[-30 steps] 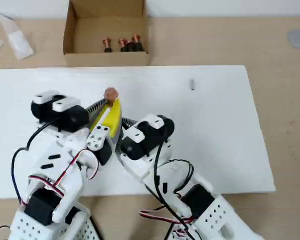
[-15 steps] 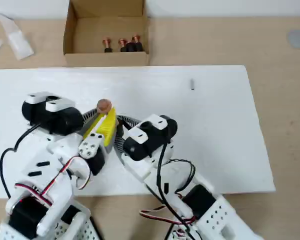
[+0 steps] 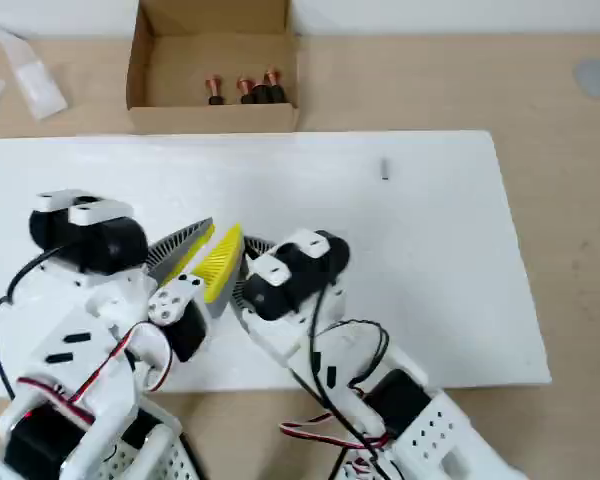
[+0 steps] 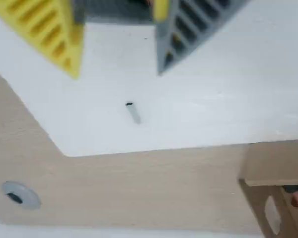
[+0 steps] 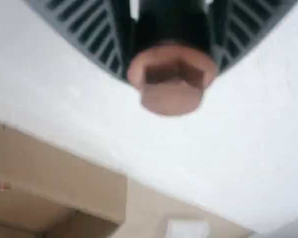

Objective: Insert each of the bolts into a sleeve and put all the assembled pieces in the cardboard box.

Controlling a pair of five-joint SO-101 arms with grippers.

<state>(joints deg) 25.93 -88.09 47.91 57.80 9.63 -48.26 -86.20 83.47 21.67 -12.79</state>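
A copper-headed bolt (image 5: 171, 82) in a black sleeve sits between the grey fingers of my right gripper (image 5: 170, 67), which is shut on it. In the high view this gripper (image 3: 248, 250) is low over the white board (image 3: 430, 280), tucked under its own wrist. My left gripper (image 3: 224, 226) is right beside it, open, its yellow finger and grey finger apart with nothing between them (image 4: 118, 72). A small loose grey sleeve (image 3: 384, 168) (image 4: 133, 112) lies farther out on the board. The cardboard box (image 3: 145, 70) beyond the board holds four assembled pieces (image 3: 245, 88).
The white board covers most of the table, with bare room to the right of the arms. A grey disc (image 3: 598, 76) (image 4: 20, 194) lies at the table's far right, and a white plastic bag (image 3: 25, 75) at the far left. The box's corner (image 4: 275, 198) is in the left wrist view.
The copper bolt at the yellow fingertip came back toward the arms and now is hidden from above. My left gripper opened and its arm drew back to the left. The right arm barely moved.
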